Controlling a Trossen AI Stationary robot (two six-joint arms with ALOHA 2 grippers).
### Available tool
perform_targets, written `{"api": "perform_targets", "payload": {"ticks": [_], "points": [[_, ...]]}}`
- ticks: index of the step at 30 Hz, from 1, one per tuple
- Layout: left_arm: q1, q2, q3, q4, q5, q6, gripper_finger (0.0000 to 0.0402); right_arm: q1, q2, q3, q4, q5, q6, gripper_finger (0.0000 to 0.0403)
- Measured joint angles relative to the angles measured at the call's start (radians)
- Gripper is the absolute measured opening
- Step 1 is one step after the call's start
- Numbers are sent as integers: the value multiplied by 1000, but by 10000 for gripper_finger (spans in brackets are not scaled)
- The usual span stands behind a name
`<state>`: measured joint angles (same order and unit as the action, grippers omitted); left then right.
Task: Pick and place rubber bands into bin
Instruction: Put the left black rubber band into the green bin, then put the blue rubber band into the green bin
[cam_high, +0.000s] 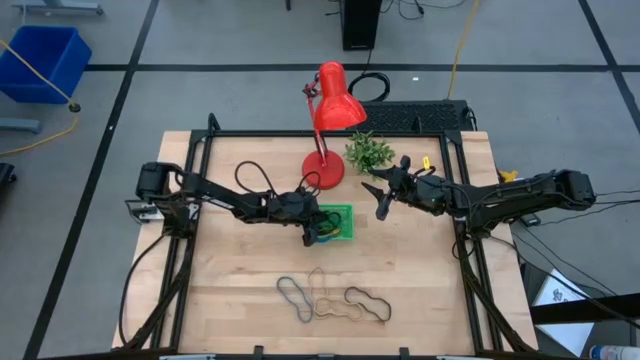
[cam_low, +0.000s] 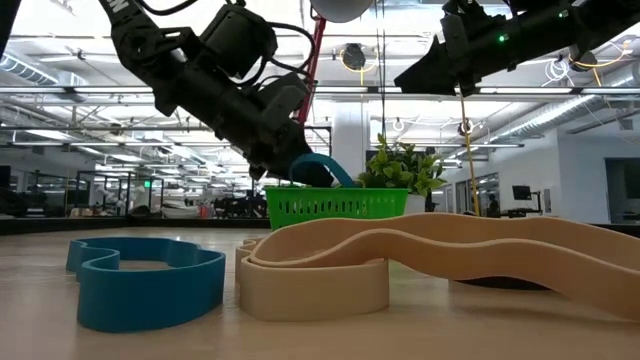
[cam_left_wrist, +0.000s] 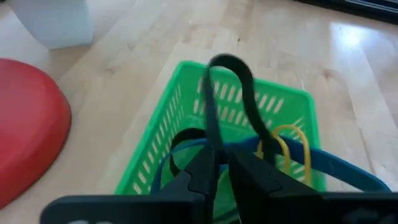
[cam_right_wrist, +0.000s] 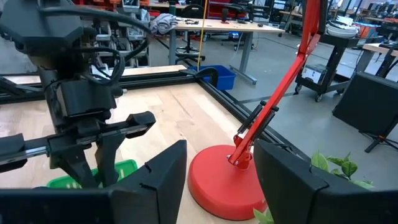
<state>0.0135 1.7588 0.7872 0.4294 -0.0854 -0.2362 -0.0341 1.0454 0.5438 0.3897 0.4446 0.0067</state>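
Note:
The green bin (cam_high: 345, 212) stands on the table near the red lamp's base; it also shows in the left wrist view (cam_left_wrist: 163, 124) and the low view (cam_low: 335, 203). My left gripper (cam_high: 311, 230) hangs over the bin's left side, shut on a black rubber band (cam_left_wrist: 230, 81). A blue band (cam_left_wrist: 336, 165) and a yellow band (cam_left_wrist: 289, 140) lie in the bin, and the blue one arches over its rim (cam_low: 322, 165). Several more bands (cam_high: 335, 303) lie flat on the table nearer the front edge. My right gripper (cam_high: 381, 197) is open and empty, right of the bin. My left gripper pinches the black band between its two fingers (cam_left_wrist: 202, 171), on one side of the loop (cam_left_wrist: 214, 146). The fingers come from above, slanting down toward the bin. The free loop stands up beyond the fingertips, over the bin's inside.
The red lamp (cam_high: 325, 172) stands just beyond the bin, with a small green plant (cam_high: 369, 151) to its right. A blue band (cam_low: 150, 280) and a tan band (cam_low: 400, 260) lie close to the low camera. Bare wood lies between the bin and the loose bands.

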Motion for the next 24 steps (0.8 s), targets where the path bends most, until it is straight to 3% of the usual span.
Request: {"api": "perform_targets", "payload": {"ticks": [12,24], "points": [[0,-38,-1,29,16,-5,36,0,0,0,-11,0,0,180],[-5,-349,0,17,114,128,37,0,0,0,-18,0,0,180]]}}
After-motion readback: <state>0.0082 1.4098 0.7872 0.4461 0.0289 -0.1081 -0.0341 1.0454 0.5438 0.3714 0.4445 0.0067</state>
